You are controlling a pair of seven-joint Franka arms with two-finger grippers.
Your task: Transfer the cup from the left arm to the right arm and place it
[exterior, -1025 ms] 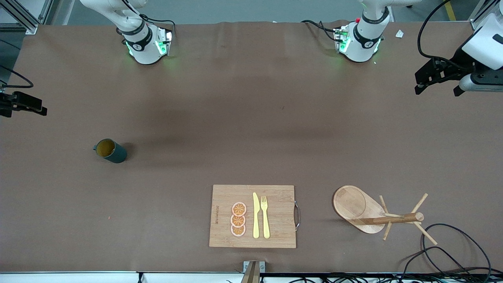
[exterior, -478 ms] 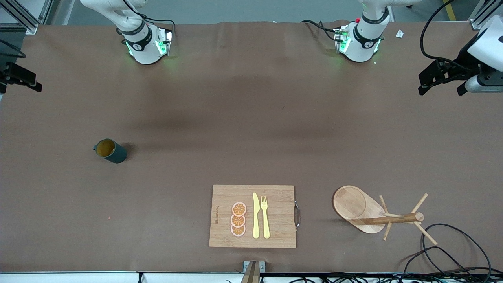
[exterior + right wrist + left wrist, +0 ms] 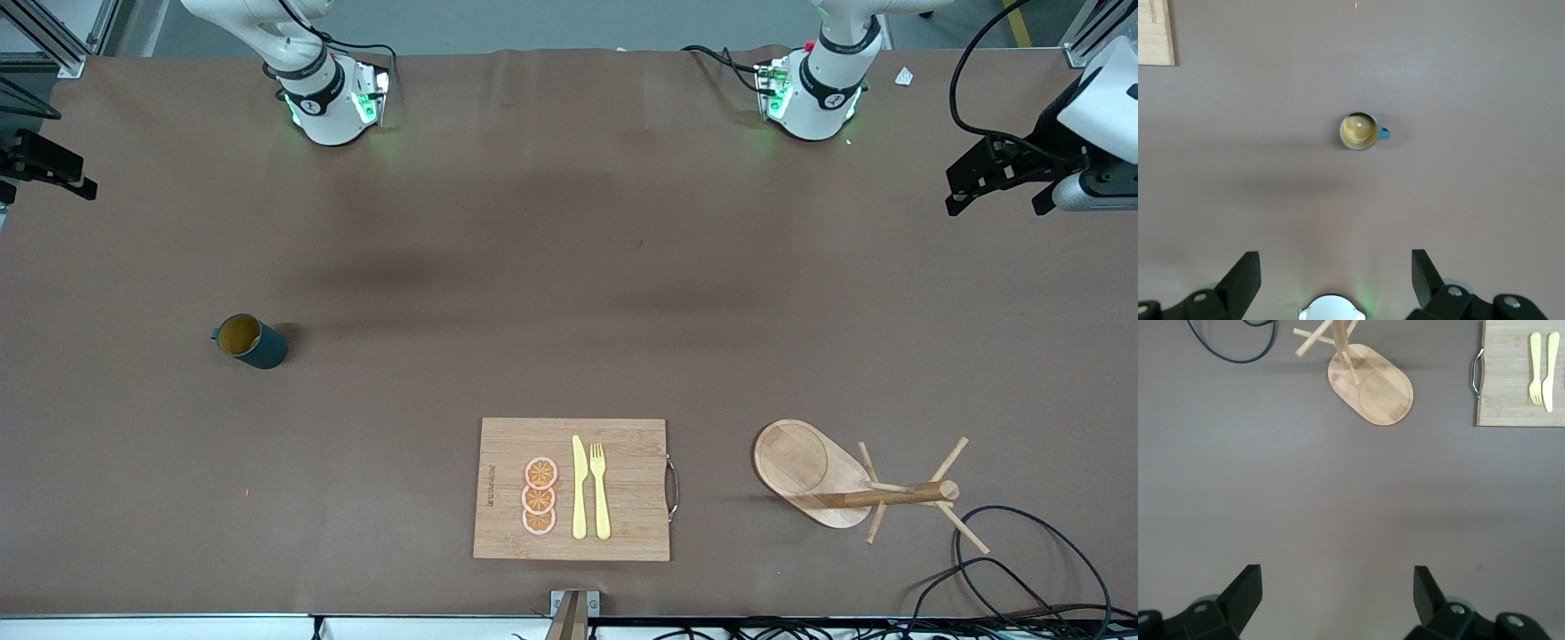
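So, front view: cup (image 3: 250, 341) stands upright on the desk at the right arm's end, bare desk all round. It's likely light, rigid, glazed (slippery?); grip across the wall, not the small handle.

Left wrist: left gripper (image 3: 1338, 597) jaws wide, empty, over bare desk.

Right wrist: right gripper (image 3: 1336, 277) jaws wide, empty, cup well clear.

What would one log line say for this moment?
cup: upright on table, untouched | left gripper: open, waiting | right gripper: open, waiting

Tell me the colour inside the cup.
Mustard-brown inside the cup, teal outside; the right wrist view shows it best.
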